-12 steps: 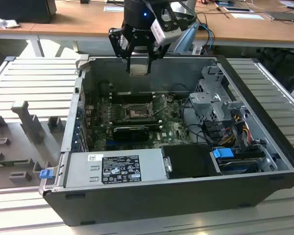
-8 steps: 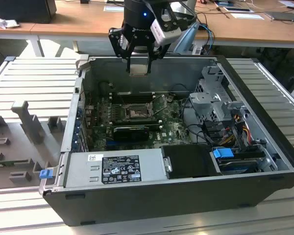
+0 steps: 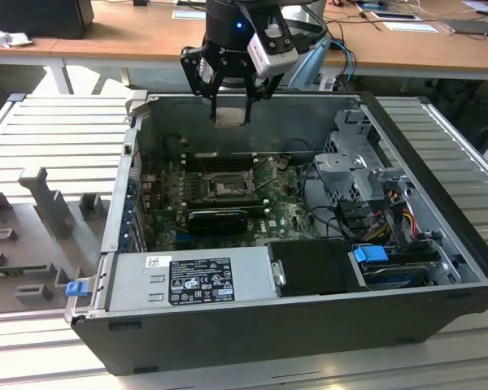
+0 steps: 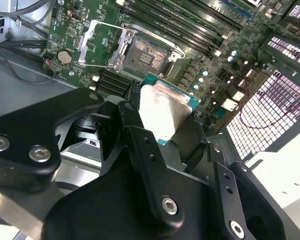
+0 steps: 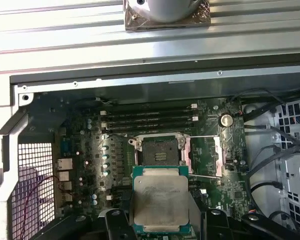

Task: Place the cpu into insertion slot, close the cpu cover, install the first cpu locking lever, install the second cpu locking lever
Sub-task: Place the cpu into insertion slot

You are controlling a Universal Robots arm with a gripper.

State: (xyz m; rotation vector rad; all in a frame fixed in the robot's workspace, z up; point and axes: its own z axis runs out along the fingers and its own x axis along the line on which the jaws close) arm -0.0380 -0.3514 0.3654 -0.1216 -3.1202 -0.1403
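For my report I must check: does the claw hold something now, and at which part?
The claw holds the cpu, gripped by two opposite side edges, above the open socket.

Dark UR arm point(image 3: 228, 32) w/ black two-finger gripper point(image 3: 230, 118) pointing straight down, held high. Fingers point(image 4: 140, 135) pinch opposite edges of flat pale-grey square cpu point(image 5: 161, 200), approx level.

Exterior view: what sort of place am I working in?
Probably an electronics lab or workshop: an opened computer case lies on a ribbed metal bench, wooden desks with papers stand behind, and the end effector holds the cpu over the case.
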